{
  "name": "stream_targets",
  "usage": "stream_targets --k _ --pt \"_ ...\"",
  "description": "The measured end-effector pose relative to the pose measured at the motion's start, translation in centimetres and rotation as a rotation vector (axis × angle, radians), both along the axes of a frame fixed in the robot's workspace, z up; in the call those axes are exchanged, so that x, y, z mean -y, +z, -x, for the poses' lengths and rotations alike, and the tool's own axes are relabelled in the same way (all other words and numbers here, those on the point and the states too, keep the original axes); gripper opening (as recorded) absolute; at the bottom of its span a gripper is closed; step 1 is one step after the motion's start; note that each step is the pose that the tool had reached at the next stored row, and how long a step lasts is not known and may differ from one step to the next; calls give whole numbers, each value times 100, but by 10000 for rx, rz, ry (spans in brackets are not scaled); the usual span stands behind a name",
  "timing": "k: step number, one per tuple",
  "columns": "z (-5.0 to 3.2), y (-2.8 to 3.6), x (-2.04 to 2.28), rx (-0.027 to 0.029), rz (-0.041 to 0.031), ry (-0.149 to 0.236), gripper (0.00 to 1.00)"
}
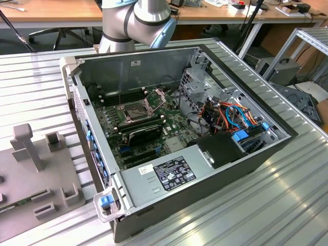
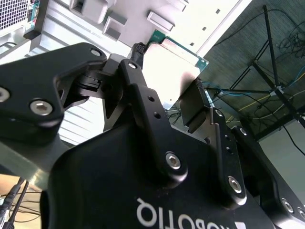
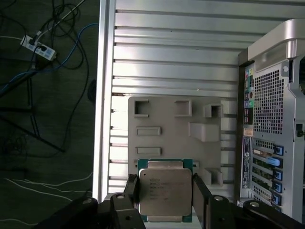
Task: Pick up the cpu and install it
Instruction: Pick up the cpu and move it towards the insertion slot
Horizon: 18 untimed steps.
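While gripper (image 3: 166,199) clamps cpu (image 3: 164,187), top print unreadable

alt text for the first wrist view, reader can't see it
The gripper is shut on the cpu, gripping two opposite edges. Beyond it lie a grey fixture tray on a ribbed metal table and the back of a computer case.

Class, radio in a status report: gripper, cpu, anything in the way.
Gripper shut on the cpu. Chip held over grey fixture tray, computer case alongside. Nothing seen blocking it.
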State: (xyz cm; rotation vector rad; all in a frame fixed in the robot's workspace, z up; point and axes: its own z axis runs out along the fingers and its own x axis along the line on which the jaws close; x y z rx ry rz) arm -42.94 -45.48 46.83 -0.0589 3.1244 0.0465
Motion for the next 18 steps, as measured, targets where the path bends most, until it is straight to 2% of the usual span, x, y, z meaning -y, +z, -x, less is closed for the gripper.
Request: stream_targets --k 4,18 --pt "-99 -9 0 -19 -1 1 55" --pt "-286 -35 0 -49 -1 0 55"
